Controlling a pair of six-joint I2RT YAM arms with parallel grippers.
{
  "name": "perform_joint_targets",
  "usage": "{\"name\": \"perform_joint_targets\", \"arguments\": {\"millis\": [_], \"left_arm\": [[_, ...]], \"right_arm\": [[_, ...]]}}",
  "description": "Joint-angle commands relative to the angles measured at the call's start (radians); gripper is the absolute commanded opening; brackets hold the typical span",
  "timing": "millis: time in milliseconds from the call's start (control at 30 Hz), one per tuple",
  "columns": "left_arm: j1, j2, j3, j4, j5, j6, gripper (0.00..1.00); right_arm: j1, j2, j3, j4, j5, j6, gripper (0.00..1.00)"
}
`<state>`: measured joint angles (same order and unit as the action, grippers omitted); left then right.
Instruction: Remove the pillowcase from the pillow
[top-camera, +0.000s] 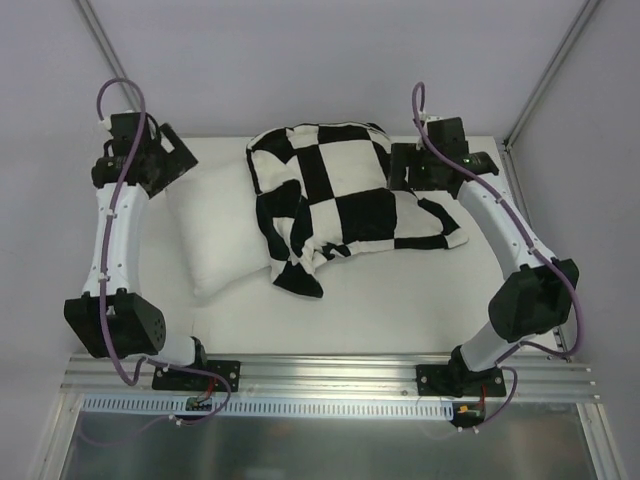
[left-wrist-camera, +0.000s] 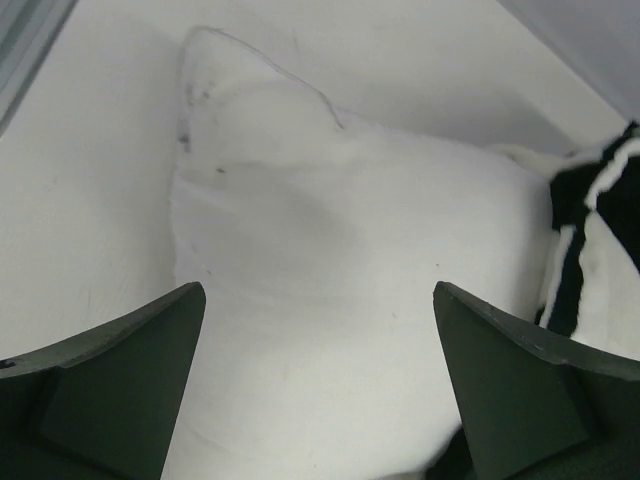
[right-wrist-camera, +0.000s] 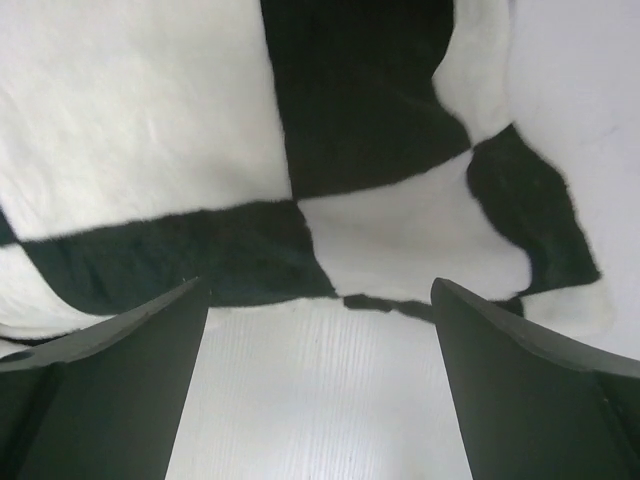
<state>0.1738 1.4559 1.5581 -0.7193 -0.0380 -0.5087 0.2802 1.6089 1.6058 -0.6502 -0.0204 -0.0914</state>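
Left gripper (left-wrist-camera: 318, 290): fingers spread wide, grasping nothing, hanging over the pillow (left-wrist-camera: 330, 300).
Right gripper (right-wrist-camera: 318, 285): fingers likewise spread, empty, above the near edge of the pillowcase (right-wrist-camera: 300, 150) and a strip of bare table (right-wrist-camera: 320, 390).

Overhead view: the pillow (top-camera: 215, 235) lies bare on the left of the table (top-camera: 400, 300). The pillowcase (top-camera: 340, 200) lies crumpled to its right, at the centre, and its left edge overlaps the pillow's right side.
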Motion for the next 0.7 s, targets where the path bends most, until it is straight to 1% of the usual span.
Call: {"name": "perform_joint_targets", "arguments": {"millis": [0, 33, 100, 133, 200, 233, 300, 333, 367, 400, 433, 467, 500, 533, 567, 667], "left_arm": [[-0.112, -0.043, -0.041, -0.045, -0.143, 0.120, 0.99], [-0.164, -0.048, -0.058, -0.046, -0.097, 0.133, 0.99], [-0.216, -0.043, -0.124, -0.045, -0.095, 0.125, 0.99], [-0.249, -0.019, -0.142, -0.043, -0.103, 0.099, 0.99], [-0.263, 0.042, -0.177, -0.042, -0.080, 0.069, 0.99], [-0.284, 0.061, -0.190, -0.036, -0.060, 0.061, 0.99], [-0.307, 0.121, -0.223, -0.016, -0.082, 0.027, 0.99], [-0.315, 0.139, -0.231, -0.009, -0.070, 0.018, 0.99], [-0.330, 0.155, -0.249, 0.001, -0.030, 0.007, 0.99], [-0.333, 0.176, -0.259, 0.033, -0.019, 0.001, 0.95], [-0.335, 0.185, -0.268, 0.046, -0.002, -0.010, 0.86], [-0.335, 0.196, -0.273, 0.055, 0.012, -0.013, 0.70], [-0.333, 0.210, -0.270, 0.058, 0.019, -0.017, 0.21], [-0.332, 0.212, -0.268, 0.057, 0.015, -0.033, 0.00], [-0.327, 0.212, -0.276, 0.058, 0.013, -0.043, 0.00], [-0.294, 0.144, -0.316, 0.057, -0.017, -0.089, 0.00]], "right_arm": [[0.013, 0.013, -0.116, 0.075, -0.082, -0.013, 0.96], [0.010, 0.017, -0.147, 0.099, -0.117, -0.016, 0.96], [0.010, 0.042, -0.147, 0.107, -0.136, -0.011, 0.97], [0.007, 0.080, -0.132, 0.116, -0.150, -0.010, 0.97], [0.005, 0.127, -0.104, 0.115, -0.156, -0.004, 0.99], [0.004, 0.150, -0.095, 0.116, -0.173, -0.002, 0.94], [0.002, 0.184, -0.089, 0.118, -0.176, 0.008, 0.82], [0.002, 0.183, -0.099, 0.138, -0.167, 0.016, 0.65], [0.002, 0.169, -0.115, 0.150, -0.153, 0.025, 0.55], [0.001, 0.157, -0.151, 0.174, -0.123, 0.041, 0.44], [-0.001, 0.145, -0.168, 0.181, -0.109, 0.048, 0.19], [-0.007, 0.134, -0.181, 0.182, -0.092, 0.056, 0.07], [-0.010, 0.109, -0.205, 0.185, -0.058, 0.068, 0.01], [-0.016, 0.094, -0.220, 0.188, -0.043, 0.073, 0.01], [-0.030, 0.077, -0.234, 0.193, -0.024, 0.079, 0.01], [-0.065, 0.000, -0.302, 0.202, 0.080, 0.120, 0.01]]}}
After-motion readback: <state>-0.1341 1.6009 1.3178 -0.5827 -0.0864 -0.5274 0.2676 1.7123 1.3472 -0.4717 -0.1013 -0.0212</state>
